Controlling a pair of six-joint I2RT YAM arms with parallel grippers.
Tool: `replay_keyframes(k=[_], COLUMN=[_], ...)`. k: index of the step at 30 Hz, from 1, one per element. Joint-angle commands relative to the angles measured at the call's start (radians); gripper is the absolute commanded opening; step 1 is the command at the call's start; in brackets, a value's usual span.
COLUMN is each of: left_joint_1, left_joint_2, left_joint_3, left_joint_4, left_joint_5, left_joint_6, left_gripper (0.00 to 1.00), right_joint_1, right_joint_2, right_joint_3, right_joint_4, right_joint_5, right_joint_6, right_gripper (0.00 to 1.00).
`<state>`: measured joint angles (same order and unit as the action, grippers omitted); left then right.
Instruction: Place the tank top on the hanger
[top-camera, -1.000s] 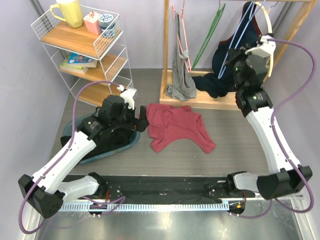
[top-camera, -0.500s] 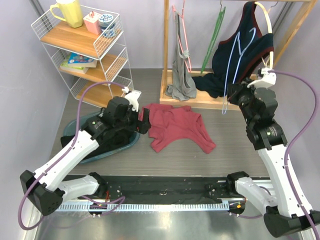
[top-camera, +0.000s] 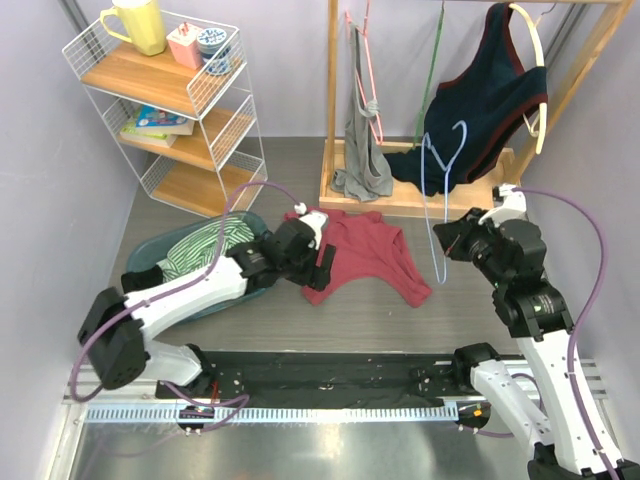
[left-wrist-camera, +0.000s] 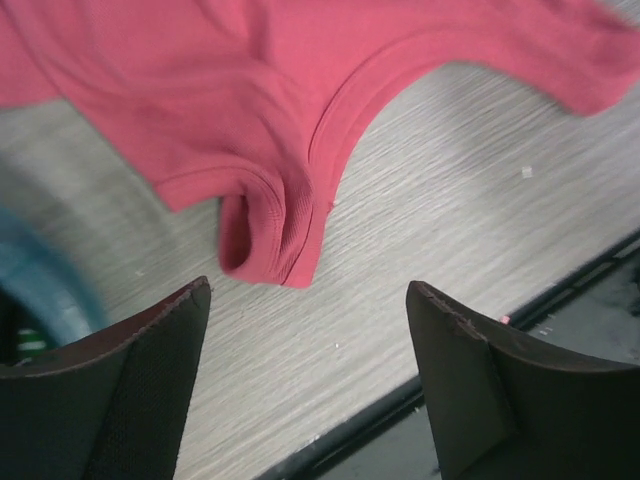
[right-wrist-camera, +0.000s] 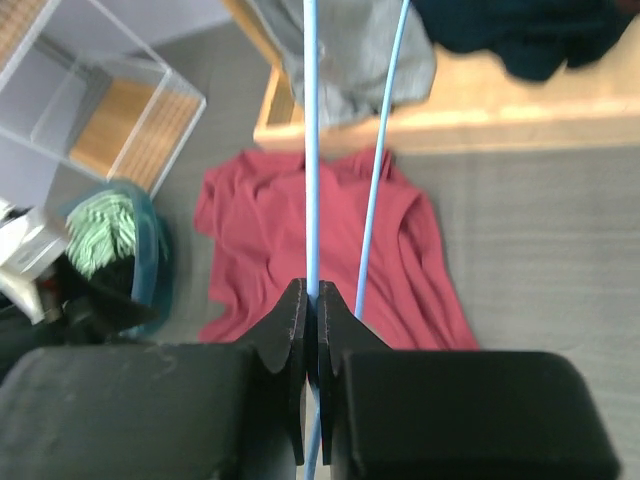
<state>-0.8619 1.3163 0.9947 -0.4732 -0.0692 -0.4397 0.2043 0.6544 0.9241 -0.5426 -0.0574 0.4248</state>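
The left jaws stand wide apart over a folded strap of the tank top (top-camera: 360, 250), which lies crumpled on the tabletop (top-camera: 340, 320). The right jaws are clamped on the hanger (right-wrist-camera: 310, 150) wire. The teal basin (top-camera: 140, 260) holds green striped cloth (top-camera: 205, 245).

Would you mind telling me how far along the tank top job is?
Done: hanger is off the rack, clamped in the right gripper. In hand: left gripper, open, hovers over the tank top's strap. Left: grasp the top and thread it on.
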Motion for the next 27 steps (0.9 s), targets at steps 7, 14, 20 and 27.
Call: replay_keyframes(k=[7,14,20,27], left_joint_1=[-0.009,-0.011,-0.011,-0.008], left_joint_2=[0.253,0.342,0.337,0.281], left_joint_3=[0.001,0.015,-0.002,0.053], left_joint_4=[0.223,0.214,0.206,0.151], left_joint_5=[-0.069,-0.155,-0.179,-0.205], left_joint_6=[-0.056,-0.068,-0.085,-0.073], left_gripper=[0.58,0.52,0.29,0.00], right_joint_1=[0.000,-0.002,0.000,0.001], right_joint_2=[-0.058,-0.090,-0.088,-0.091], right_joint_3=[-0.140,-0.186,-0.203,-0.199], right_joint_4=[-0.011,-0.023,-0.026,-0.040], right_joint_5=[-0.139,-0.160,-0.176,-0.238], right_joint_6=[0.035,0.037,0.032,-0.011], right_gripper=[0.01,0.01,0.01,0.01])
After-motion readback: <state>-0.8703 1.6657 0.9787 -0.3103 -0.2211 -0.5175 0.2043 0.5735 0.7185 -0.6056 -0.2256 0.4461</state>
